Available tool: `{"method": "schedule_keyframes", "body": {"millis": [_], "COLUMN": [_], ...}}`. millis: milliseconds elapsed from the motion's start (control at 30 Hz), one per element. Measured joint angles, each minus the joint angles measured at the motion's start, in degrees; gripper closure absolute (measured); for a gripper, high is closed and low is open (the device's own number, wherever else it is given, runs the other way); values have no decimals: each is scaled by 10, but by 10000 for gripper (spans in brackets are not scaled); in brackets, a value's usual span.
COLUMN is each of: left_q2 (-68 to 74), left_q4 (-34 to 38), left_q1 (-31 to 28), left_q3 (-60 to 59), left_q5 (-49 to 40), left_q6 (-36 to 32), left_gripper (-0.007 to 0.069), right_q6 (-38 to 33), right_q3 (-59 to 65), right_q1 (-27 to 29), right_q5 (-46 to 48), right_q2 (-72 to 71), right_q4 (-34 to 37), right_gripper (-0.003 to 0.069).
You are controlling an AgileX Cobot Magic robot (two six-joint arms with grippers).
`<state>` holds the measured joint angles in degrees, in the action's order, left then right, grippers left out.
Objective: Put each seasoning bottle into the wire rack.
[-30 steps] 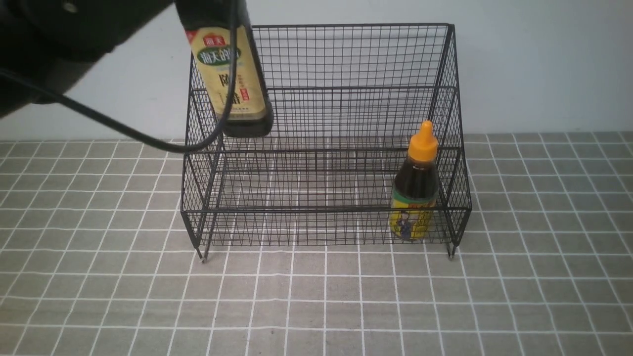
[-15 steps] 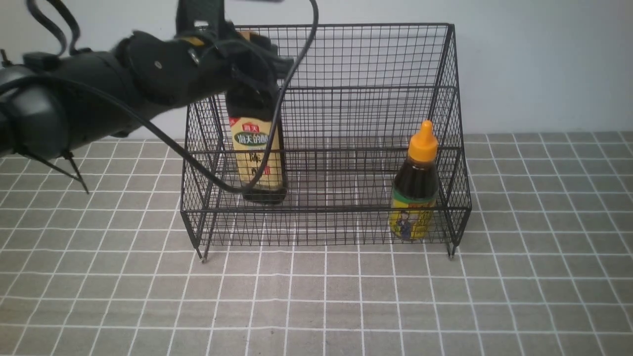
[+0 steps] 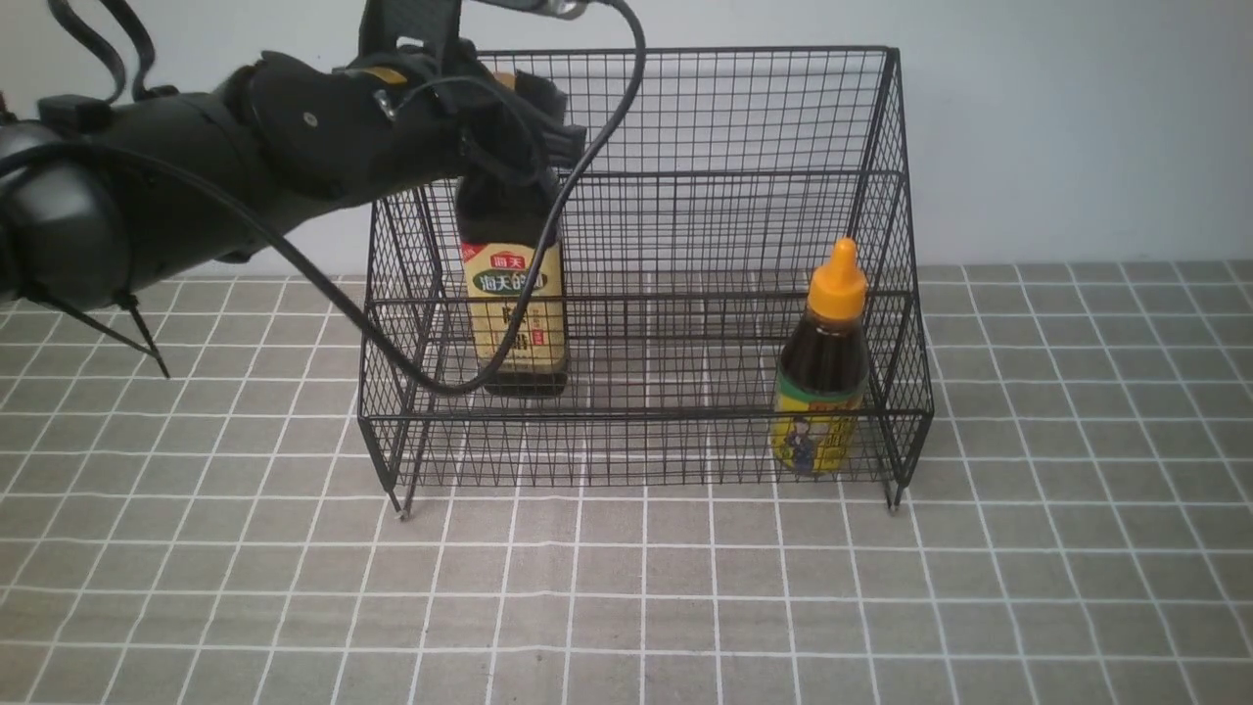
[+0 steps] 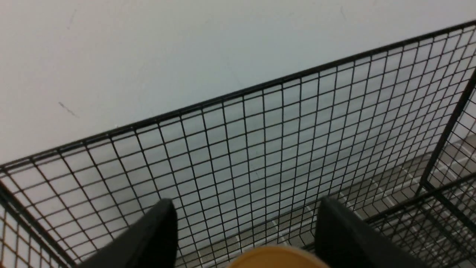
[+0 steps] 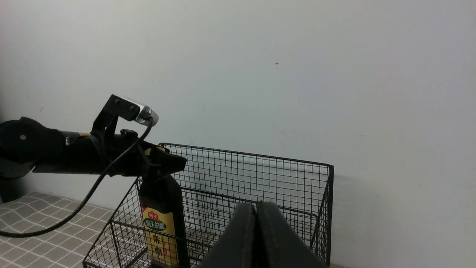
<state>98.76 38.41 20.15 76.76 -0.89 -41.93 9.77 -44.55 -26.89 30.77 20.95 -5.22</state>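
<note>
Reaching in over the left edge of the worktop (image 3: 626,607), the left gripper (image 4: 246,203) sits around the top of the tall bottle (image 3: 516,313). From where I stand its jaws look parted rather than pinching: in the wrist view bare mesh shows between one of the fingers (image 4: 156,238) and the gold cap (image 4: 277,258). The bottle stands upright inside the wire rack (image 3: 685,117), near its left end. Tall and full of dark liquid, it is probably weighty, rigid, smooth-sided and easy to tip, so the neck just under the cap, or the shoulder above the label, seems the sensible place to take it. At the rack's front right corner the shorter bottle (image 3: 820,382) stands upright on the lower shelf, well apart from the first. It looks lighter and perhaps a little squeezable, and is best held round the body below the orange nozzle (image 3: 838,279). The right gripper (image 5: 256,206) is out of the front view, jaws pressed together on nothing. I can't make out whether the tall bottle's base rests on the lower shelf or the step behind, since mesh and a black cable (image 3: 460,393) cross it. Nor can I tell whether a finger touches the neck lower down, and most of the cap is cut off in the wrist view.
</note>
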Motion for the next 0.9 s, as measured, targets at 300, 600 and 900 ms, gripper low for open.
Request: {"method": "schedule_keyframes", "body": {"millis": [300, 600, 900], "left_q2": [-71, -186, -353], "left_q4": [-2, -13, -79], "left_q1": [0, -29, -129], "left_q3": [1, 2, -68], "left_q5": [-37, -233, -437], "left_q6": [-12, -2, 77], "left_gripper": [134, 391, 631], "right_q6": [0, 0, 0], "right_q3": [0, 0, 0], "right_q1": [0, 0, 0], "right_q5": [0, 2, 2], "right_q2": [0, 0, 0], "right_q4": [0, -5, -9], "right_gripper": [673, 673, 673]}}
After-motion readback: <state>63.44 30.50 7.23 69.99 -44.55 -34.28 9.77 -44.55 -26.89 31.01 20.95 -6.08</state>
